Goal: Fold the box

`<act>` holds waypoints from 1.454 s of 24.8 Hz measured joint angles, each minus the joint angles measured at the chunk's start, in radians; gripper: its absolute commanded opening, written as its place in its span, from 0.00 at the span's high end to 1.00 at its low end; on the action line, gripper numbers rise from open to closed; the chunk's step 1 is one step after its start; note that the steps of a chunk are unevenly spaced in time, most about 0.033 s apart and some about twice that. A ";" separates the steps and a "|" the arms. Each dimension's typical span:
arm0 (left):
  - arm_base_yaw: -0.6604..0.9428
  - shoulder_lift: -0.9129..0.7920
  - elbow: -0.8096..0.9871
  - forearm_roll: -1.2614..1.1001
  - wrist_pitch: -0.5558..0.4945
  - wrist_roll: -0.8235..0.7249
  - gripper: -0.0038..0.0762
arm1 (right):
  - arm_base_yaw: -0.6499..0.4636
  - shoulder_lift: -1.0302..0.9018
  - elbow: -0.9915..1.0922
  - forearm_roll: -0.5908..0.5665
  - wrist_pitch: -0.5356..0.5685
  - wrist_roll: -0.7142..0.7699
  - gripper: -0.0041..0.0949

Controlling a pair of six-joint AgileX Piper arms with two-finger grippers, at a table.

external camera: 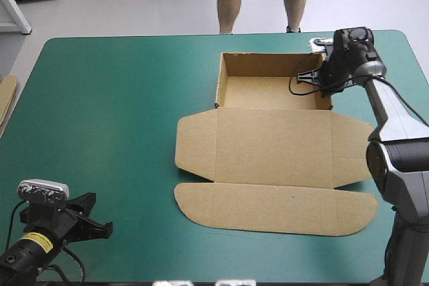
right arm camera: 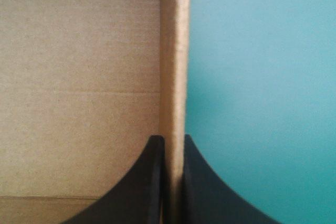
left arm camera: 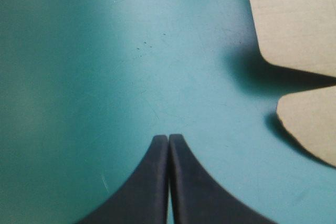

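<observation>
Table [external camera: 100, 132]: box [external camera: 268, 92] wall inside right gripper [right arm camera: 173, 139]

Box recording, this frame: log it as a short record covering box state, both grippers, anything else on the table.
box: brown, open tray at far side, lid and flaps flat toward near edge
right gripper: shut on the box, clamping a tray wall near its far right corner
left gripper: shut, empty, over bare table, apart from box
extra board: edge at table's left edge
</observation>
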 measured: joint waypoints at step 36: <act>0.000 0.000 0.000 0.007 0.026 0.003 0.96 | -0.692 0.007 0.000 -0.042 0.004 -0.053 0.97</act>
